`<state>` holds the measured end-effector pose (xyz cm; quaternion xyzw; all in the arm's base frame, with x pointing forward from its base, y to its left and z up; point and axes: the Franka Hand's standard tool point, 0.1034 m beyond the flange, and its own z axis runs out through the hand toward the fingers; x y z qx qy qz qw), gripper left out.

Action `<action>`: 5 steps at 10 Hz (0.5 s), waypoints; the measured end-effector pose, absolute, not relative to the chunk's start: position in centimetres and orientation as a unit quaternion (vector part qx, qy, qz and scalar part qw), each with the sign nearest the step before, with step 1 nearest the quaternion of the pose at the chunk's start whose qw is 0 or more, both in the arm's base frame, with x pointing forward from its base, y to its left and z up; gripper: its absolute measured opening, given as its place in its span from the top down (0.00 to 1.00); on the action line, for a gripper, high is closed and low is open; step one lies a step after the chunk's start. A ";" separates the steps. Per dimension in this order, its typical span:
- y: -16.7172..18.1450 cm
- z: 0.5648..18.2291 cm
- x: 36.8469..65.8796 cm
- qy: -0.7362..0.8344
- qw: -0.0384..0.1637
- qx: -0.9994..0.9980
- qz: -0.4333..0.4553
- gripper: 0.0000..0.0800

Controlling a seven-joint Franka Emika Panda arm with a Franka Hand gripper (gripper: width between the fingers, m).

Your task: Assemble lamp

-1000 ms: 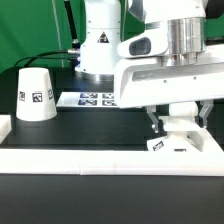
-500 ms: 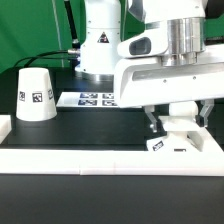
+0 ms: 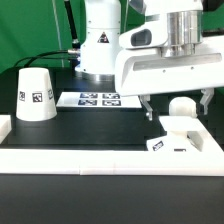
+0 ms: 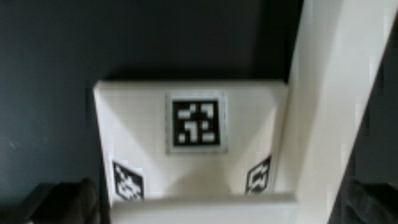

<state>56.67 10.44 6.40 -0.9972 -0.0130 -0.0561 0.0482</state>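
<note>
While the gripper [image 3: 178, 106] hung open and empty, straddling the bulb [image 3: 181, 107] seated on the base [image 3: 172, 135], the shade [image 3: 35, 95] stood well apart at the exterior view's left. Wrist view showed only the base [image 4: 143, 130] and its tags. 1 of 2 joins looked done; shade not yet fitted.

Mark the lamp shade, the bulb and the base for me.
lamp shade [image 3: 31, 84]: exterior view, on its side wall above the tag.
bulb [image 3: 181, 106]: exterior view, on the round ball.
base [image 3: 179, 138]: exterior view, on the blocky body under the bulb.
</note>
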 end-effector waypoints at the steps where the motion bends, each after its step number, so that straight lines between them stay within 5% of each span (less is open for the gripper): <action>1: 10.3 6.6 55.6 -0.008 0.048 -0.997 -0.053 0.13; 5: 10.4 7.8 51.3 0.014 0.046 -0.998 -0.048 0.13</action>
